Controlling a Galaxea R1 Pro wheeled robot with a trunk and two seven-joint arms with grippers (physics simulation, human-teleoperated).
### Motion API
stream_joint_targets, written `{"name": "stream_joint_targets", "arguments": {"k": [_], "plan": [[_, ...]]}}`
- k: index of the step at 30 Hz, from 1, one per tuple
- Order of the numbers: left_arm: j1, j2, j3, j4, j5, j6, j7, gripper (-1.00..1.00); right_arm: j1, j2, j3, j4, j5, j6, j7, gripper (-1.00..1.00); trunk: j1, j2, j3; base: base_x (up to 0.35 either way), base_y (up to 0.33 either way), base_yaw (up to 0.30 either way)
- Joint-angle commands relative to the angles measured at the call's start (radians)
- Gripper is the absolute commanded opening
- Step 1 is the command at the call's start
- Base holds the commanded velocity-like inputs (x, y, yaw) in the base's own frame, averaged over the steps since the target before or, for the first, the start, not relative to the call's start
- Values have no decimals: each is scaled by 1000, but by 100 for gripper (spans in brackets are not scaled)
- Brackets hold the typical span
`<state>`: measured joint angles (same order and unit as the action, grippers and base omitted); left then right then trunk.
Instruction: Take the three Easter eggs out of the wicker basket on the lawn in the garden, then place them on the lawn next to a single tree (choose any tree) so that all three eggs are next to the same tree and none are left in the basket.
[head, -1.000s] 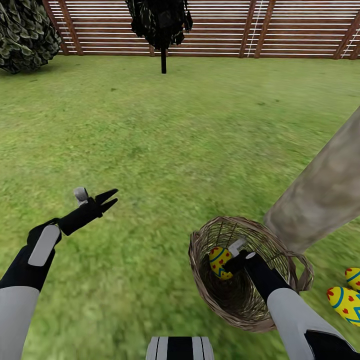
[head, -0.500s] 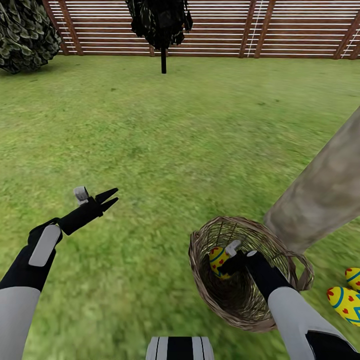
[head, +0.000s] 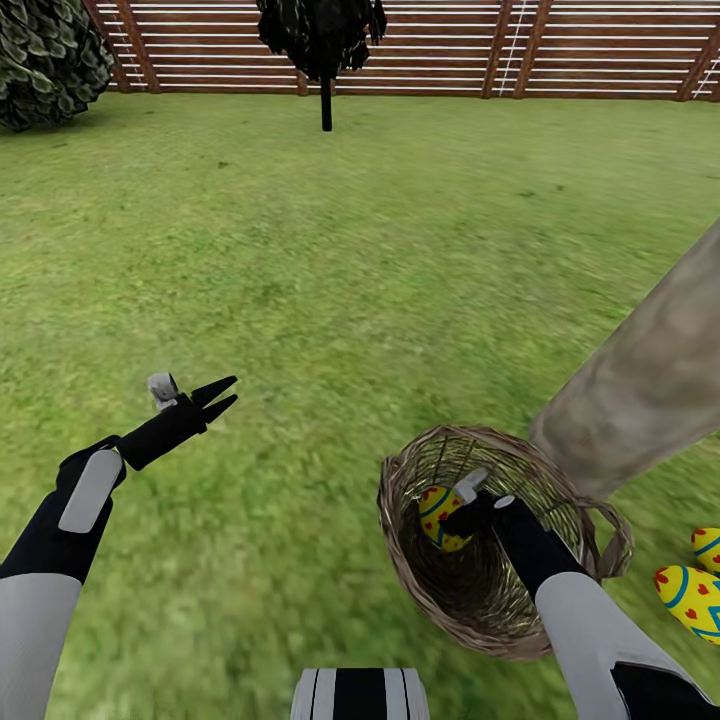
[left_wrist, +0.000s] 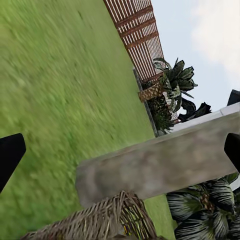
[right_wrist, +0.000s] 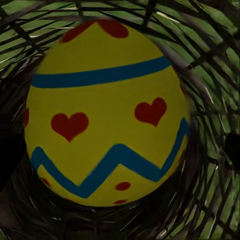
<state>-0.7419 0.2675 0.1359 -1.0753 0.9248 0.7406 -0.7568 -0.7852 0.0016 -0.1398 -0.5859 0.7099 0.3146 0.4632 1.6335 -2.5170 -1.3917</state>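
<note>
While the right gripper (head: 452, 516) sits in the basket (head: 590, 508), its jaws flank an egg (head: 437, 513); grip unconfirmed.
Left gripper (head: 222, 393), at 10 o'clock, jaws wide open, empty.

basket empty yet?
No, one Easter egg sits inside the wicker basket, with the right gripper reaching in at it.

The left arm is stretched forward, its gripper (head: 222, 394) parted and empty. The right arm bends inward, its gripper (head: 462, 508) pointing down, state unclear.
</note>
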Motion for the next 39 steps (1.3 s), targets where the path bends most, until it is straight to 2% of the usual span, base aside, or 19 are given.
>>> {"name": "stream_joint_targets", "arguments": {"k": [1,4,8,13,16,20,26,32,39], "plan": [[0,0,1,1,3,6,-1,100,0,1,-6,-2,-1,-2,-14,100,0,0,-1,0,0,0],[0,-1,1,2,4,6,-1,100,0,0,-6,-2,-58,-30,-48,100,0,0,-5,0,0,0],[0,-1,1,1,4,5,-1,100,0,0,-6,0,-77,-37,-55,100,2,-1,-16,0,0,0],[0,-1,1,3,3,5,-1,100,0,0,-5,0,-81,-39,-54,100,2,-1,-16,0,0,0],[0,-1,1,5,3,5,-1,100,0,0,-5,1,-81,-40,-50,100,3,-2,-28,0,0,0],[-1,-1,1,7,3,5,-1,100,0,0,-4,1,-81,-40,-48,100,3,-2,-28,0,0,0],[0,-1,1,9,3,5,0,100,0,1,-4,4,-80,-39,-48,100,6,-3,-51,0,0,0],[0,-1,1,10,3,5,1,100,0,0,-3,2,-79,-36,-50,100,6,-3,-51,0,0,0],[0,-1,1,11,3,5,0,100,0,0,-4,0,-81,-35,-54,100,8,-5,-74,0,0,0]]}}
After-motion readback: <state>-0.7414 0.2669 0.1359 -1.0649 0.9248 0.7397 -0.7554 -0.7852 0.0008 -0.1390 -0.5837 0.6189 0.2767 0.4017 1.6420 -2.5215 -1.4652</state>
